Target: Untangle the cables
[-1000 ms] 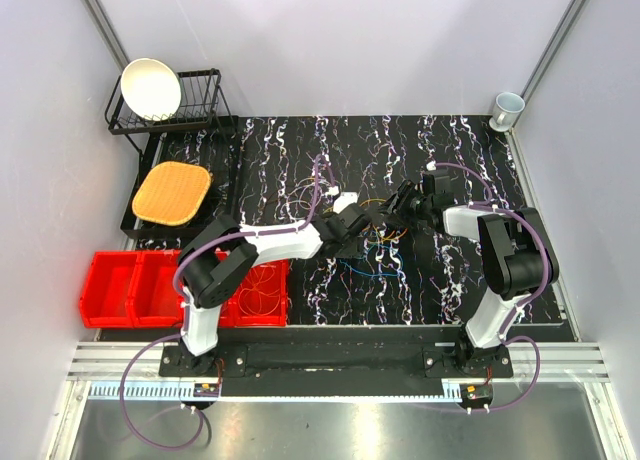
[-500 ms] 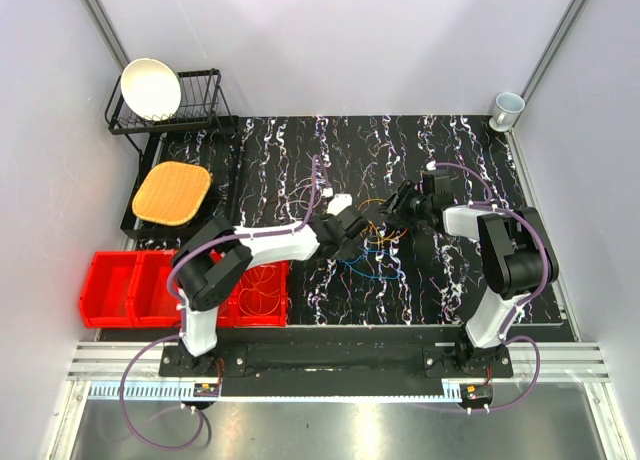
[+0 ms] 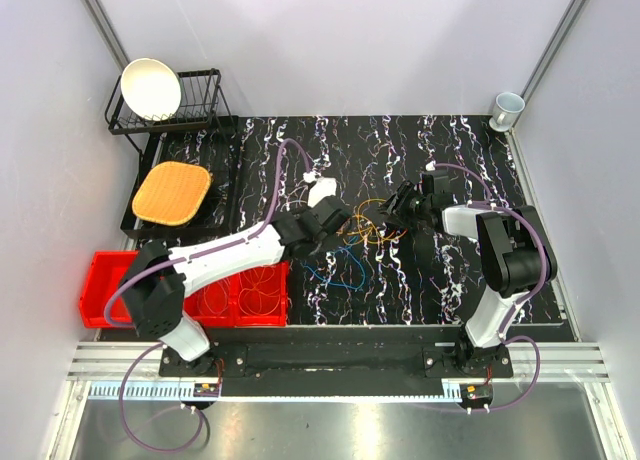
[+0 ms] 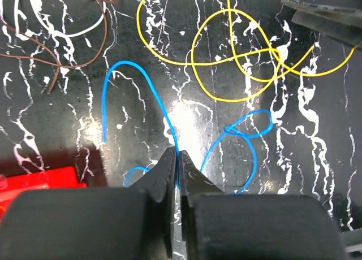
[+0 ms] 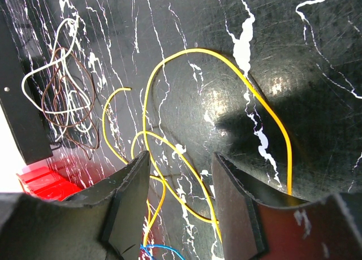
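Observation:
The cables lie mid-mat on the black patterned mat [image 3: 440, 150]. My left gripper [image 4: 177, 154] is shut on the blue cable [image 4: 141, 82], which runs up from between the fingertips and loops to both sides. Yellow cable [image 4: 226, 51] loops lie just beyond it. From above, the left gripper [image 3: 335, 225] sits left of the tangle, with blue cable [image 3: 345, 277] trailing near it. My right gripper [image 5: 181, 155] stands open over yellow cable [image 5: 226, 65] strands on the mat, and holds nothing. It faces the left gripper across the orange-yellow loops [image 3: 372, 220].
A white and brown wire bundle [image 5: 62, 96] lies left of the tangle. Red bins [image 3: 120, 285] stand at the near left, one holding orange loops [image 3: 262, 295]. A dish rack [image 3: 200, 90] with a bowl [image 3: 150, 88], an orange mat [image 3: 172, 193] and a cup [image 3: 507, 108] sit at the back.
My left gripper has shut on the blue cable and drawn back to the left, rising from the mat. The blue cable has followed it leftward. The right arm has not moved.

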Controlling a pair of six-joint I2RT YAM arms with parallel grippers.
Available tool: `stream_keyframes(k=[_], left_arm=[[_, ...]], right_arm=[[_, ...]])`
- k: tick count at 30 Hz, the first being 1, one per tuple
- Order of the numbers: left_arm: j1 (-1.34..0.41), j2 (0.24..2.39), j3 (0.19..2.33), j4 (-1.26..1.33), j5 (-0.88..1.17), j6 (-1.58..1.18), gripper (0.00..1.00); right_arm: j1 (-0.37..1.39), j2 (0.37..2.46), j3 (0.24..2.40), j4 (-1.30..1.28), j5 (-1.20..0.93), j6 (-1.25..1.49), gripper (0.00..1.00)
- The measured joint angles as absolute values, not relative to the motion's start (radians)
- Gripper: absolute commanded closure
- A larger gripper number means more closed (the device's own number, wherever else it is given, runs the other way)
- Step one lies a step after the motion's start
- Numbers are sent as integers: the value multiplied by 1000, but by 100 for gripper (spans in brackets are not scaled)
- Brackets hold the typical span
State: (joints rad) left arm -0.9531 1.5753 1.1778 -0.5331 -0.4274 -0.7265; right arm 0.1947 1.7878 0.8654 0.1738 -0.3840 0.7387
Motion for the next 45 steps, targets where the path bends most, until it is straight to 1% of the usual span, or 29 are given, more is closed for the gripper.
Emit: stream_keyframes(k=[2,3,5,7,11,19,26,35,41,45], left_arm=[[-961,1574,1171,-543,-434,-719,46],[-966,1576,1167,-551,-435,-716,34],[-979,1583,1164,-573,-442,-704,26],[-998,1595,1164,-587,-453,-706,25],[-1032,1626,1169,-603,-467,-702,25],[-1052,1736,1219,-567,-472,-665,30],[-1029,1827,1258,-511,-456,-637,34],[-994,1902,1289,-476,-450,-644,34],[-982,1921,1289,-452,-448,-665,41],[-981,1941,1289,-428,-444,-675,48]], right_arm=[[195,1788,866,174,-384,739,47],[195,1789,866,174,-384,739,47],[195,1794,866,174,-384,739,47],[195,1799,866,174,-384,739,47],[195,1802,866,174,-385,739,47],[195,1802,872,175,-387,739,47],[195,1802,872,175,-387,739,47],[195,1802,872,175,-388,740,47],[195,1802,872,175,-393,741,47],[195,1806,872,175,-403,741,47]])
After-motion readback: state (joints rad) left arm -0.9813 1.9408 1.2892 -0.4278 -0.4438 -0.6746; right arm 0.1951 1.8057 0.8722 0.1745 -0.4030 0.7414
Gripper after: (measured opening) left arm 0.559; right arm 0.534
